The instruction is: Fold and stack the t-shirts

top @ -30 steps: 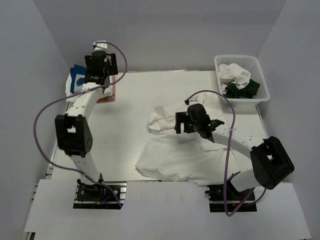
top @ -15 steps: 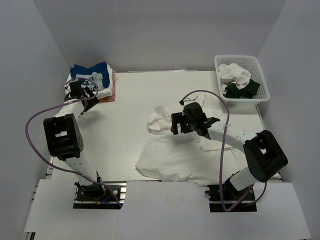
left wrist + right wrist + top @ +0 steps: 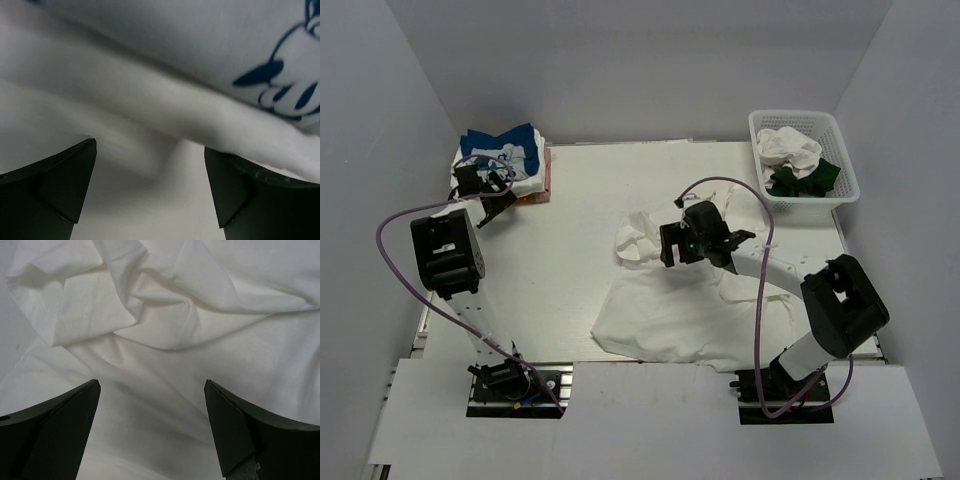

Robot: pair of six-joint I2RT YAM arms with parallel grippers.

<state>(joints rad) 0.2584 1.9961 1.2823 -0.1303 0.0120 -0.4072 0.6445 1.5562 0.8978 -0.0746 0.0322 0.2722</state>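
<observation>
A stack of folded t-shirts (image 3: 510,160) lies at the far left, with a blue one (image 3: 500,138) at the back and an orange-pink edge (image 3: 546,180) at its right. My left gripper (image 3: 490,184) is low at the stack's near side and open. Close up, the white fold and blue cartoon print (image 3: 295,75) fill the left wrist view above the empty left gripper (image 3: 150,190). A large white t-shirt (image 3: 670,310) lies crumpled mid-table. My right gripper (image 3: 670,246) hovers open over its bunched upper part (image 3: 165,315), with nothing between the fingers (image 3: 235,430).
A white basket (image 3: 847,165) at the back right holds white and dark green clothes. The white enclosure walls stand close on the left, behind and on the right. Purple cables loop from both arms.
My left arm has swung down from above the stack to its near-left side, uncovering the folded shirts. The right gripper has shifted slightly left over the white t-shirt.
</observation>
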